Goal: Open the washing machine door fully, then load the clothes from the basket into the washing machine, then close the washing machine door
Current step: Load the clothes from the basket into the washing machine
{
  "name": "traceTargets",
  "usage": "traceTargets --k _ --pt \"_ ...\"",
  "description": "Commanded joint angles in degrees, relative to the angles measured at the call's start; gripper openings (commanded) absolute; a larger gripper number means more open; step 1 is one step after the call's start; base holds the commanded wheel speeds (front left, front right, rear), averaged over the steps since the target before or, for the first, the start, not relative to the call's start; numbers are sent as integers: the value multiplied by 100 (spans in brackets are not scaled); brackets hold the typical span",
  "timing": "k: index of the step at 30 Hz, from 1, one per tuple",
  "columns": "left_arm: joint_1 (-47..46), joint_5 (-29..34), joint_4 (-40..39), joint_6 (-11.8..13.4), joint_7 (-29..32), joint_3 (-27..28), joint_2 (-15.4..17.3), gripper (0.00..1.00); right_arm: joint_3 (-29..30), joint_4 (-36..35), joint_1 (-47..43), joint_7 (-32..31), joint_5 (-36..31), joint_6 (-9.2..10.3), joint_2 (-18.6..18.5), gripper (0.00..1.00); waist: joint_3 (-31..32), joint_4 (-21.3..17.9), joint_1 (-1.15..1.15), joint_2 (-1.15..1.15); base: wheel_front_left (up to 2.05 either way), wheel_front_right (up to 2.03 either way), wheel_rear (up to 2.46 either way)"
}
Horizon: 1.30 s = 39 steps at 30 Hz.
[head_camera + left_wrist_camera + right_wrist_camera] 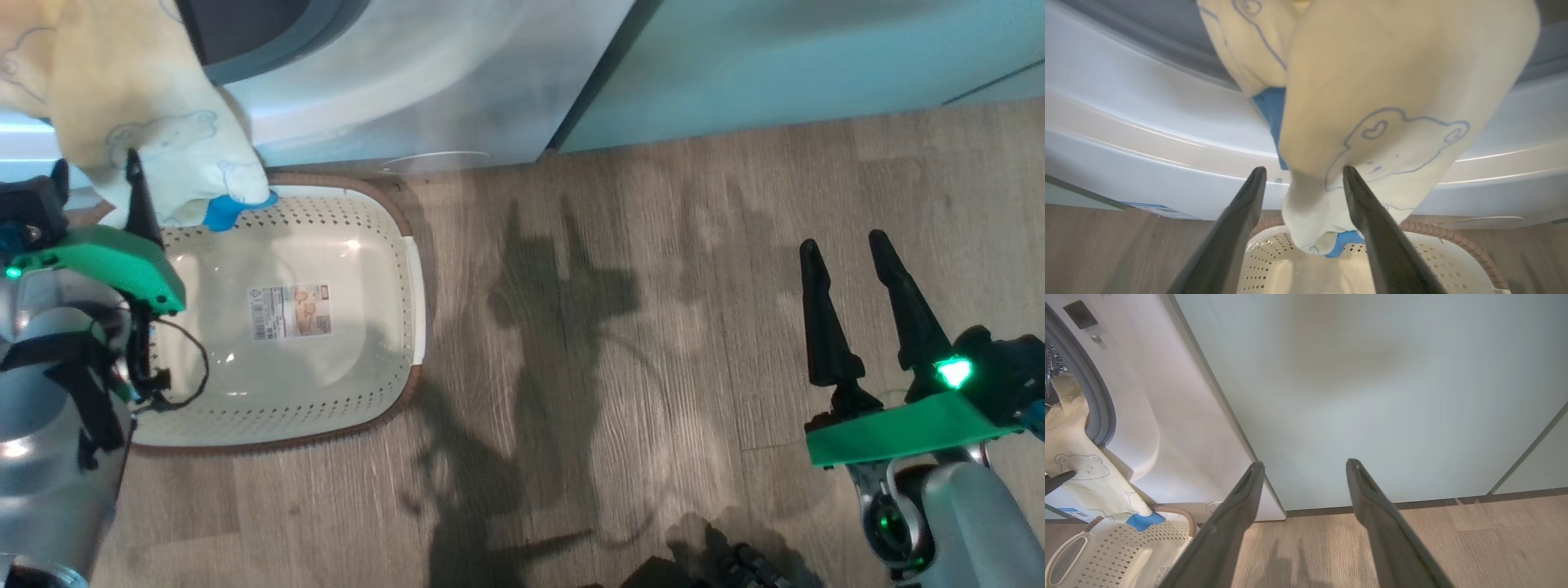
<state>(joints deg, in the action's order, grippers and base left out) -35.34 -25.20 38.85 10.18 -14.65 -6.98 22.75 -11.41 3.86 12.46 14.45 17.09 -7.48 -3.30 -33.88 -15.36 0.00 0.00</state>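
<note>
The pale yellow clothes [147, 106] with bear outlines hang out of the washing machine [408, 82] over its grey ring [1102, 400]. Their blue-patched lower end dangles just above the basket's [412, 269] far rim. The basket's floor is bare but for a label [290, 310]. My left gripper [95, 159] is open, its fingers on either side of the hanging clothes [1392, 81], the right fingertip [1351, 173] against the fabric. My right gripper [842, 239] is open over the floor, far to the right, holding nothing. The washing machine door is out of view.
Pale green cabinets [816, 57] stand right of the washer, directly ahead of my right gripper [1305, 462]. Wooden floor [612, 327] stretches between the basket and my right arm. A small blue sticker [1163, 210] sits low on the washer's front.
</note>
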Motion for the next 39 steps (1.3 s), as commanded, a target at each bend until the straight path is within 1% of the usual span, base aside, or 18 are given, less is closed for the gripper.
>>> traceTargets --k 1,5,8,9,11,12,13,14,15,24,26,28,32,36,39 --pt "-116 64 -7 -32 -35 234 325 100 -112 -173 66 53 41 -1 -2 100 -35 -42 0 0 0 0 0" --pt "-281 185 152 -230 -35 200 408 100 -120 -184 103 54 54 -1 13 100 -79 -77 0 0 0 0 0" --pt "-354 237 207 -405 -35 183 418 100 -136 -179 119 54 52 -1 20 100 -89 -86 0 0 0 0 0" --pt "-374 231 200 -524 -35 166 400 100 -139 -176 121 54 51 -1 22 100 -87 -86 0 0 0 0 0" --pt "-401 286 197 -602 -35 150 393 100 -138 -174 120 54 51 -1 26 100 -82 -80 0 0 0 0 0" --pt "-411 274 183 -670 -35 160 362 82 -136 -173 119 54 50 -1 27 100 -77 -75 0 0 0 0 0" --pt "-408 281 216 -721 -35 145 343 49 -134 -170 118 54 48 -1 28 100 -69 -69 0 0 0 0 0" --pt "-413 306 236 -742 -35 135 334 29 -133 -166 117 54 45 -1 30 100 -62 -63 0 0 0 0 0" --pt "-415 306 244 -777 -35 136 309 0 -134 -164 116 54 44 -1 31 100 -53 -57 0 0 0 0 0" --pt "-310 319 251 -1107 -35 3 172 0 -92 -149 37 54 8 -1 37 100 112 30 0 0 0 0 0" --pt "-215 256 122 -1201 10 -21 177 0 -45 -152 -12 54 -10 -1 37 100 181 74 0 0 0 0 0" --pt "-131 232 -86 -1223 101 -43 197 0 -5 -156 -50 54 -26 -1 38 100 223 117 0 0 0 0 0" --pt "31 227 -595 -1154 298 -41 293 0 47 -177 -100 54 -44 -1 39 100 268 175 0 0 0 0 0" --pt "263 220 -1605 -968 697 36 509 0 98 -204 -141 54 -60 -1 40 100 297 247 0 0 0 0 0" --pt "394 243 -2455 -783 1083 146 752 0 96 -212 -141 54 -51 -1 41 100 298 271 0 0 0 0 0"
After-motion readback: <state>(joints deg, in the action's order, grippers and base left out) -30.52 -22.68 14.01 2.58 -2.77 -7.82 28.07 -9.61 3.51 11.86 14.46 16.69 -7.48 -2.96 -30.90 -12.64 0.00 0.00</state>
